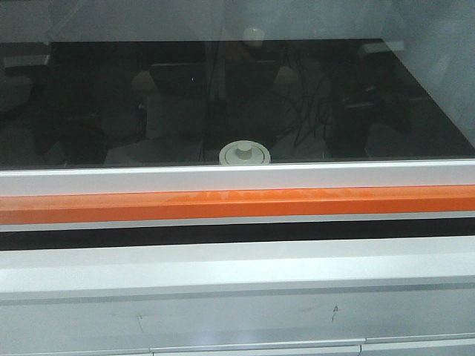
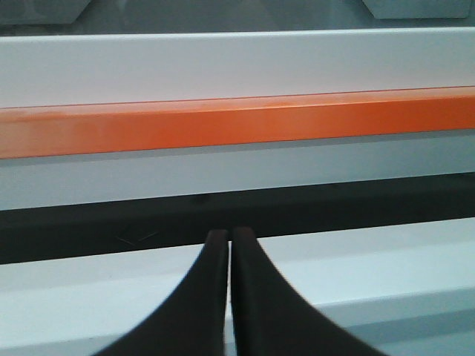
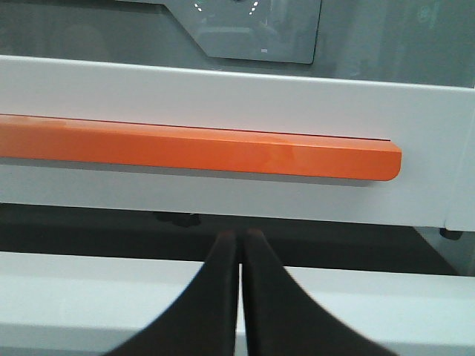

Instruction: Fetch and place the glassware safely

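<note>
Round white disc behind the glass, above orange bar [image 1: 223,204]; we hold left end effector [image 2: 228,236], right end effector [image 3: 243,237] pinched closed, empty, likely parked before reach.

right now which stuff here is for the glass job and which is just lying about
For the job: left claw, right claw, both shut.
Just there: orange bar, black worktop, small pale object at the back.
</note>
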You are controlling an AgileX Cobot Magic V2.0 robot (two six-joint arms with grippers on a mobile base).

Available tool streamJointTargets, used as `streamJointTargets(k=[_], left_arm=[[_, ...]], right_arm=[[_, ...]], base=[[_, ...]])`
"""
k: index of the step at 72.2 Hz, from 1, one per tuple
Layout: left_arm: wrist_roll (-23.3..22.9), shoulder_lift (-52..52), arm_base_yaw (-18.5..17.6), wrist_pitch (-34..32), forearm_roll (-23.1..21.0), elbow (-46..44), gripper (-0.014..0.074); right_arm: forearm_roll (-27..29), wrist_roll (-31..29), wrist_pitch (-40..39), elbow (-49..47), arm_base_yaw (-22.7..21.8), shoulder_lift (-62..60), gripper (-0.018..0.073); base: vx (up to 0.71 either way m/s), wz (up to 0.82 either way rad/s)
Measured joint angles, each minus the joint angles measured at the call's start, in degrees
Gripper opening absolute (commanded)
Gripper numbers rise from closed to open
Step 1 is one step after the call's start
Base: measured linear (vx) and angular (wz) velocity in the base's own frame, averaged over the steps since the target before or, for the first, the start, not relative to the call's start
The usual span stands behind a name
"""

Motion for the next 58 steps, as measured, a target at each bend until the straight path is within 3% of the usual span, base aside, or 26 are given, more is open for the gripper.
streamJointTargets(k=[58], left_arm=[[0.0,0.0,0.0,0.0,0.0,0.0,-0.0007]], right_arm=[[0.0,0.0,0.0,0.0,0.0,0.0,-0.0008]], base=[[0.0,0.0]])
